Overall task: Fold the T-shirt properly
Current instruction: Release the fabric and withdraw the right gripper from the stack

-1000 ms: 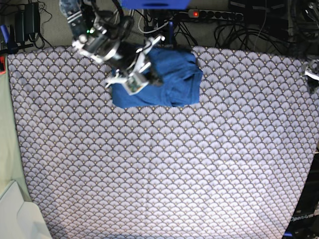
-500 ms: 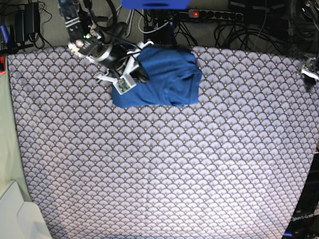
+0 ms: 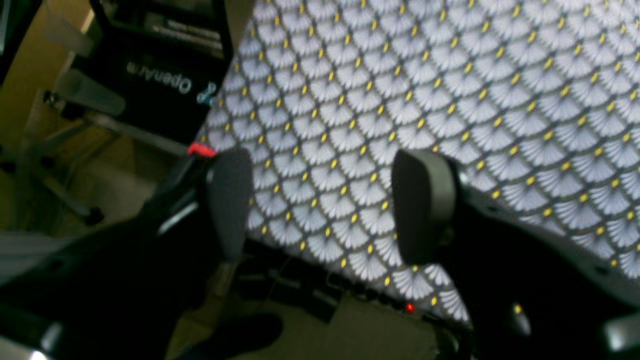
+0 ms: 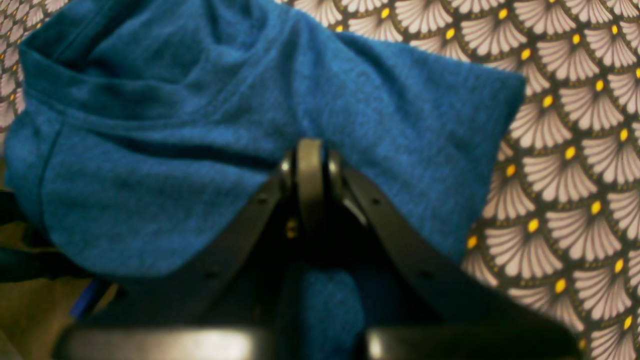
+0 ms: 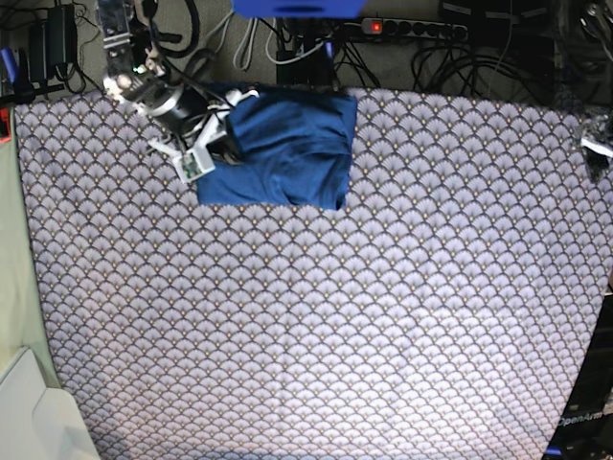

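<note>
The blue T-shirt [image 5: 287, 149] lies as a folded bundle at the far edge of the scallop-patterned table cover [image 5: 335, 316], left of centre. My right gripper [image 5: 222, 141] is at the shirt's left side, shut on a fold of it. In the right wrist view the T-shirt [image 4: 150, 150] fills the frame, with the gripper [image 4: 310, 155] pinched on the cloth and its jaws together. My left gripper [image 5: 596, 144] is at the table's far right edge. In the left wrist view it [image 3: 325, 205] is open and empty above the table cover [image 3: 450, 75].
A power strip [image 5: 412, 29] and cables lie behind the table's far edge. A white object [image 5: 29, 412] sits at the near left corner. A black stand [image 5: 579, 422] stands at the near right and also shows in the left wrist view [image 3: 160, 75].
My right gripper has pulled back to the left and toward the far edge, dragging the T-shirt leftward with it. The left arm has hardly moved.
</note>
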